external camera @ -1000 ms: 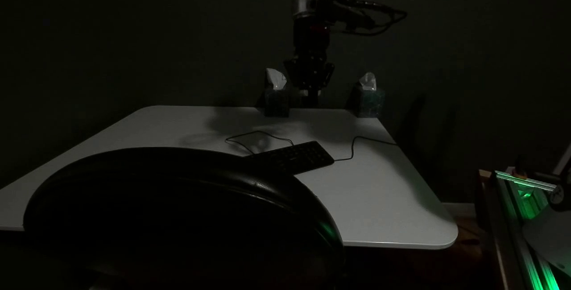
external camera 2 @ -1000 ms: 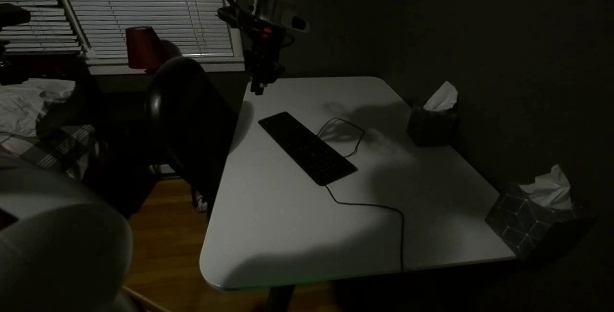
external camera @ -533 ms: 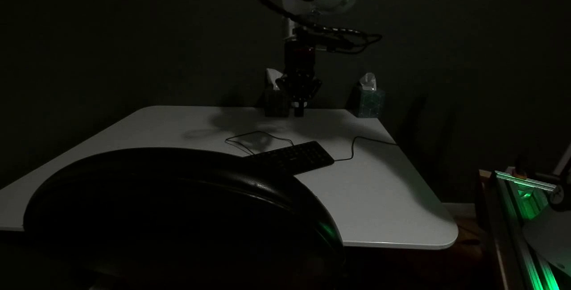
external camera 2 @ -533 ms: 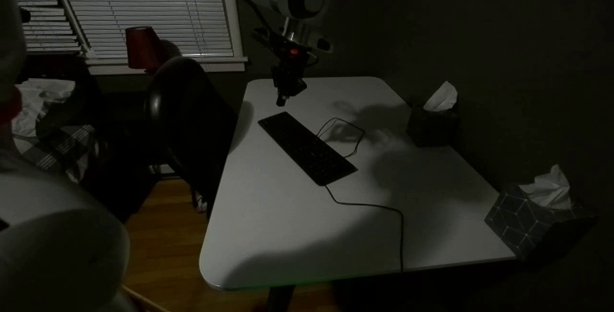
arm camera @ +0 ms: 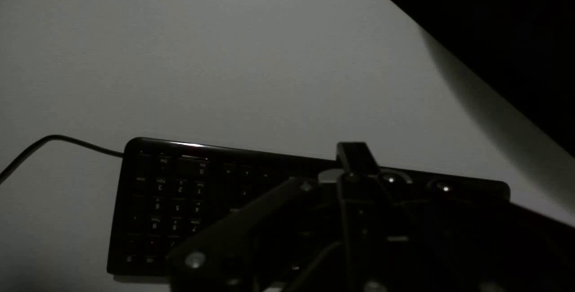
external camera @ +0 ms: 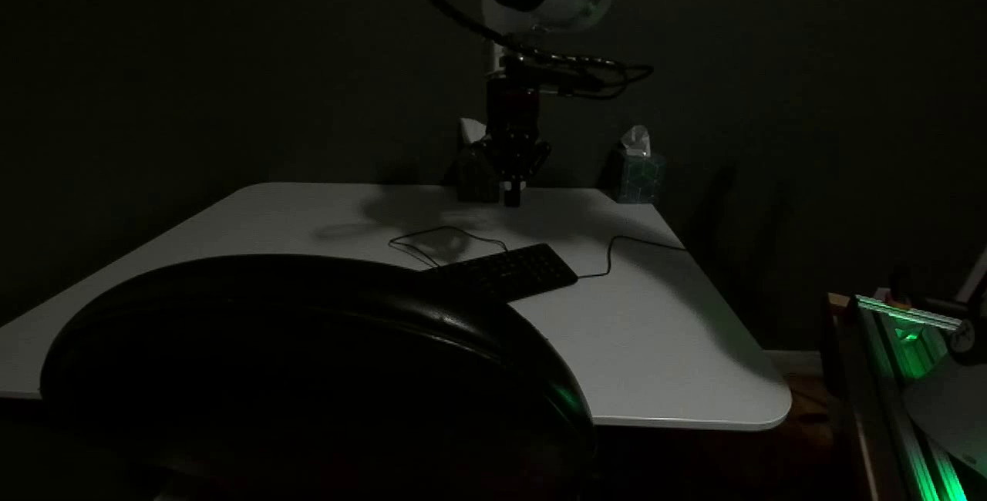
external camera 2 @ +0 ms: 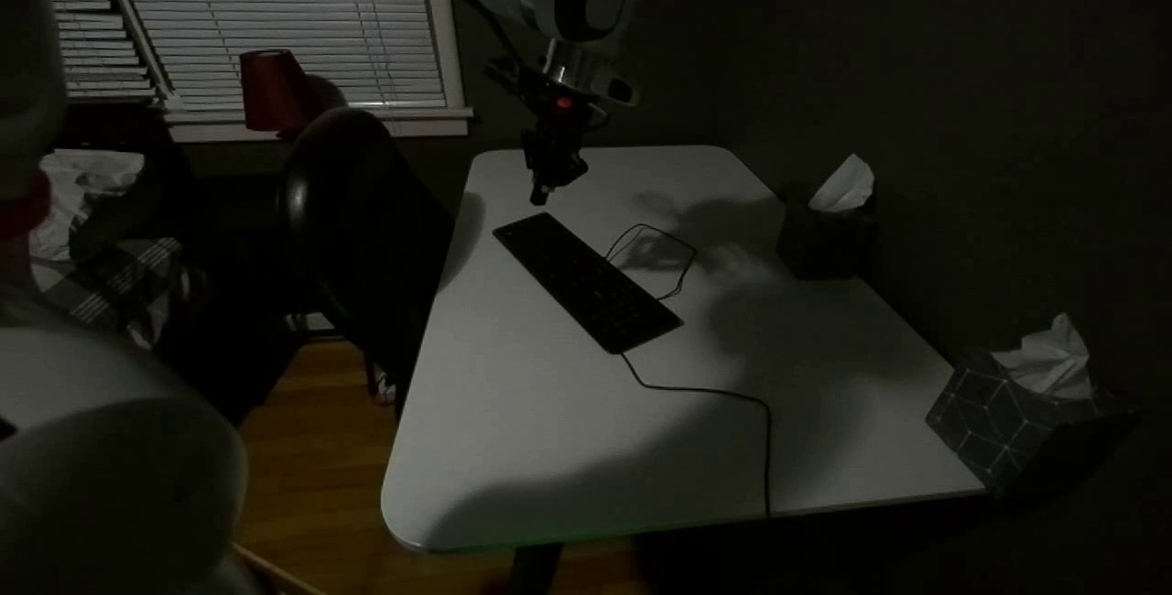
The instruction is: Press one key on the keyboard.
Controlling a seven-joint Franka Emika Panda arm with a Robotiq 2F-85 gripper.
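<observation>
The black keyboard (external camera: 532,270) lies flat on the white table; the dark chair back hides part of it there. It shows whole in an exterior view (external camera 2: 586,284). In the wrist view the keyboard (arm camera: 179,202) has its number pad at the left, and the gripper covers its middle. My gripper (arm camera: 357,155) has its fingertips together, with nothing visible between them. In both exterior views the gripper (external camera: 512,194) points down and hangs above the table, apart from it. In an exterior view the gripper tip (external camera 2: 540,195) appears just above the keyboard's far end.
A black chair back (external camera: 308,362) stands at the edge of the white table (external camera 2: 513,448). Two tissue boxes, one patterned (external camera 2: 998,421) and one dark (external camera 2: 824,243), stand along the wall side. A thin cable (external camera 2: 705,390) runs from the keyboard over the table edge. The room is dim.
The arm has come lower and shifted sideways over the table, bringing the gripper nearer the keyboard. In the last half second it has sunk only slightly. The keyboard has not moved.
</observation>
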